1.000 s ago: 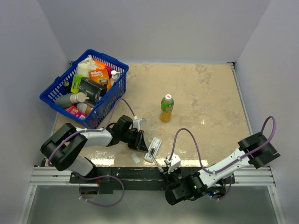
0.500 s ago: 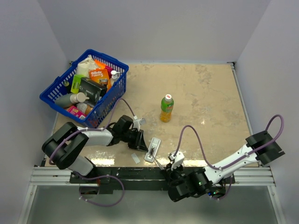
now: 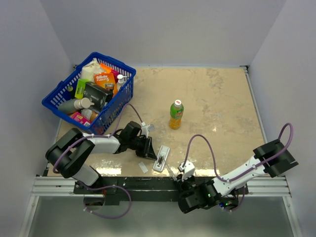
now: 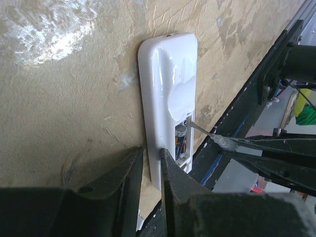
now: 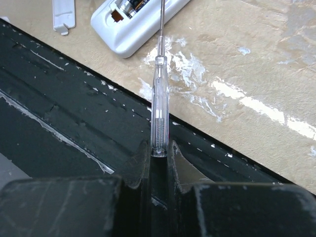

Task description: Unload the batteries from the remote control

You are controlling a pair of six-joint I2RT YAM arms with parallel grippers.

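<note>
The white remote control (image 3: 161, 158) lies near the table's front edge with its battery recess open at the near end. In the left wrist view, one dark battery (image 4: 180, 143) with a metallic end sits in the remote control's (image 4: 168, 84) recess. My left gripper (image 3: 150, 150) is shut on the remote's long edge (image 4: 152, 153). My right gripper (image 3: 183, 172) is shut (image 5: 159, 148) on a clear-handled screwdriver (image 5: 159, 94). Its metal tip reaches into the recess beside the battery (image 5: 132, 4). The screwdriver also shows in the left wrist view (image 4: 222, 143).
A small flat white cover piece (image 3: 143, 168) lies left of the remote's near end. A green bottle (image 3: 176, 114) stands mid-table. A blue basket (image 3: 64, 94) of goods stands at the back left. The black rail (image 5: 74, 98) runs along the front edge.
The right arm's elbow swung outward and came back. Its gripper with the screwdriver shifted slightly right. The left gripper and the remote stayed put.
</note>
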